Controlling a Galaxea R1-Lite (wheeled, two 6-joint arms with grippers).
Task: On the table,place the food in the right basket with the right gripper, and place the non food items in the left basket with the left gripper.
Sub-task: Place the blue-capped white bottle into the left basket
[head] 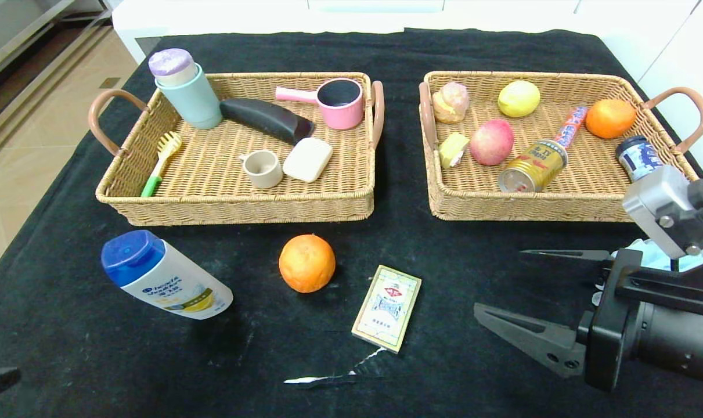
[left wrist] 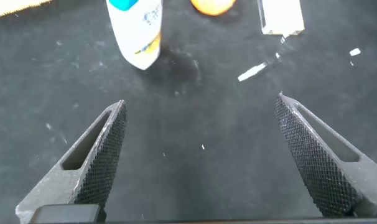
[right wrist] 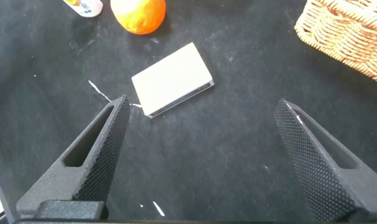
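Your right end effector [head: 505,284] reaches in low from the table's [head: 473,371] right edge, its two flat fingers spread wide and holding nothing. The card box [head: 386,307] lies flat just ahead of those fingers, apart from them, with the orange [head: 306,263] beyond it and the shampoo bottle [head: 164,275] lying on its side farther left. Your left end effector [left wrist: 201,165] hovers at the near left corner, fingers likewise wide and empty, the bottle well ahead of it. The right basket [head: 560,197] already contains a peach [head: 491,141], a drink can [head: 532,166] and a second orange [head: 609,118]. The left basket [head: 235,203] sits beside it.
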